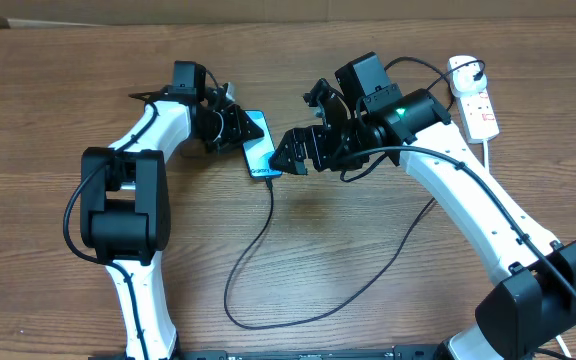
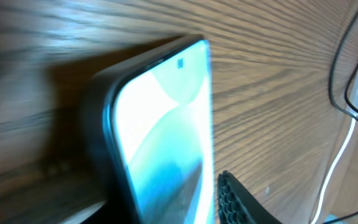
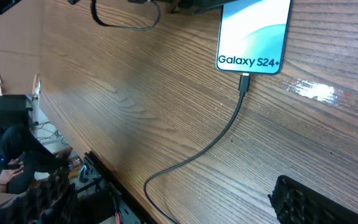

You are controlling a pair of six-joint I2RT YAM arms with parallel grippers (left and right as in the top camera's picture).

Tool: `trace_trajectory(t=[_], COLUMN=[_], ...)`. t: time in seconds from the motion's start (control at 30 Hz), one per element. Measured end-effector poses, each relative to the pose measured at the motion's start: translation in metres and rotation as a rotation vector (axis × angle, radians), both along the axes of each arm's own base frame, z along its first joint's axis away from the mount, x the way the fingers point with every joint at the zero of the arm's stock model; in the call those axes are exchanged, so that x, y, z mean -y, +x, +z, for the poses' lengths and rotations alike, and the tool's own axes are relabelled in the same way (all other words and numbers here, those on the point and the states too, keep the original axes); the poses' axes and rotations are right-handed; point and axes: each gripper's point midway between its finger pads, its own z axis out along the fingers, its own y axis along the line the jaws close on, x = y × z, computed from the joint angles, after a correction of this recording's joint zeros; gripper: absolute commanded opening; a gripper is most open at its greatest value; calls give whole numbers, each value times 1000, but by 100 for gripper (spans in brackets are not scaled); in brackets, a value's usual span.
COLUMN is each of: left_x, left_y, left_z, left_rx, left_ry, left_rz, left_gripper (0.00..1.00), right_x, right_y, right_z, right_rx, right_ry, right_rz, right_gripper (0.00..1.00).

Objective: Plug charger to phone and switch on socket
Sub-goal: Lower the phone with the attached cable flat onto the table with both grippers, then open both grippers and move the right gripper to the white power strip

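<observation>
The phone lies screen-up on the table, a little left of centre. The left gripper is at the phone's upper end, and its jaws are only partly open. The cable has its connector seated in the phone's bottom edge, and from there it loops across the wood toward the near side. The right gripper hovers just beside the phone's lower end, jaws spread wide and holding nothing. The socket sits well apart at the far right.
</observation>
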Motion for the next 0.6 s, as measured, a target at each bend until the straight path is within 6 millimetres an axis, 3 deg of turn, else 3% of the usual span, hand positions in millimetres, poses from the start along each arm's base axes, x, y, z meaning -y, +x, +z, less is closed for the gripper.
trace_trajectory(t=[0.43, 0.6], left_x=[-21, -42], left_y=[-10, -20], left_z=[-5, 1], left_rx=[-71, -154], left_ry=[96, 214], left_rz=[22, 43], left_gripper=[38, 40], right_x=[3, 9], right_y=[3, 7], right_z=[-2, -7], right_rx=[11, 23], right_ry=[-20, -65], right_rz=[-10, -41], right_gripper=[100, 100])
